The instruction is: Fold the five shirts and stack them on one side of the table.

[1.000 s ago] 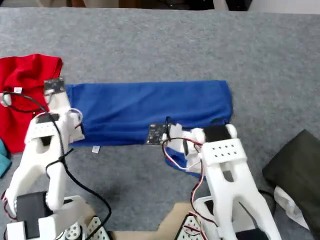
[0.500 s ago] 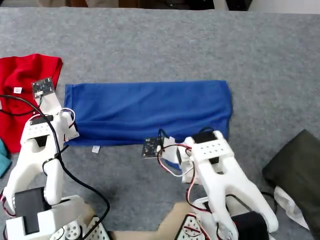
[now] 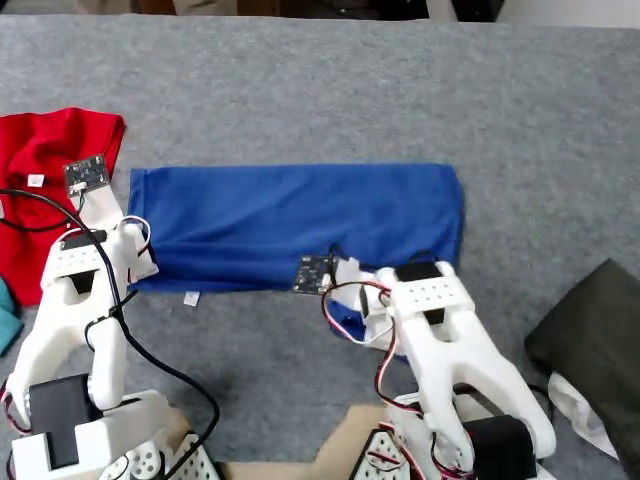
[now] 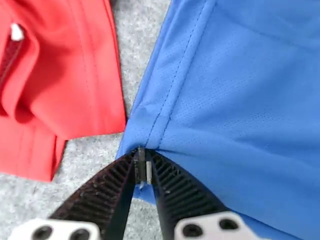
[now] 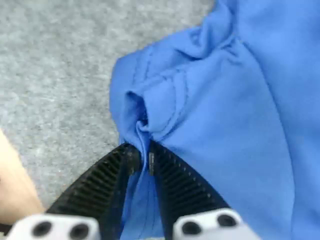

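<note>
the left gripper [image 4: 142,167] pinches a hem corner of the blue mesh shirt [image 3: 300,222]; the right gripper [image 5: 142,161] is clamped on a bunched fold at its near edge. the shirt lies flat on the grey felt table [image 3: 420,90], just beside a crumpled red shirt [image 3: 50,165]. both bites look thin; an uneven lift could slip the cloth free.

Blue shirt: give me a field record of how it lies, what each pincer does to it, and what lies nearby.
blue shirt: folded into a long band across the grey table
left pincer: shut on its hemmed corner next to the red shirt
right pincer: shut on a bunched fold at its near edge
red shirt: crumpled, beside the blue shirt's left end
dark garment: at the table's right edge, apart
</note>
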You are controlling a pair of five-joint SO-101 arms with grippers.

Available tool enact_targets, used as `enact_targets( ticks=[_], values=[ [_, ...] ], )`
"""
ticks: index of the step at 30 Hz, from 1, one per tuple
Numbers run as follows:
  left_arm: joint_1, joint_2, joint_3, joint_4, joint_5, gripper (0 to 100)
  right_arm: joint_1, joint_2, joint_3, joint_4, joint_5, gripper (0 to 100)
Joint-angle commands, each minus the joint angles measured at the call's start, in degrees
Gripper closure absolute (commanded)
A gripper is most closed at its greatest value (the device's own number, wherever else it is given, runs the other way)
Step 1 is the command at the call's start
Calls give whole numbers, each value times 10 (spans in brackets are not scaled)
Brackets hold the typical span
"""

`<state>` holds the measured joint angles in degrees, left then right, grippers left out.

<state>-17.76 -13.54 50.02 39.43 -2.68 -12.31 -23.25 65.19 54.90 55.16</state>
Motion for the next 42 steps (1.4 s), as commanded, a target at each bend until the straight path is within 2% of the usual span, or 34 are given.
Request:
enact_targets(
  ticks=[1,5,10,15,26,33,35,40,42],
  values=[
    [4,-1,-20,-9,3,980,21,5,-9,-4,-7,994],
    [4,-1,-20,-9,-7,980,29,5,-80,53,-7,994],
    [4,-1,-19,-9,-10,980,33,10,-235,142,-3,994],
    [4,-1,-19,-9,-11,980,28,91,-379,188,19,994],
    [4,-1,-19,-9,-12,980,26,305,-610,199,127,993],
    [5,-1,-18,-9,-12,980,22,369,-660,186,138,988],
    [5,-1,-18,-9,-12,980,20,376,-668,173,138,945],
    [5,-1,-17,-9,-13,979,19,380,-664,143,136,701],
    [5,-1,-17,-9,-13,979,20,378,-668,138,136,638]
  ],
)
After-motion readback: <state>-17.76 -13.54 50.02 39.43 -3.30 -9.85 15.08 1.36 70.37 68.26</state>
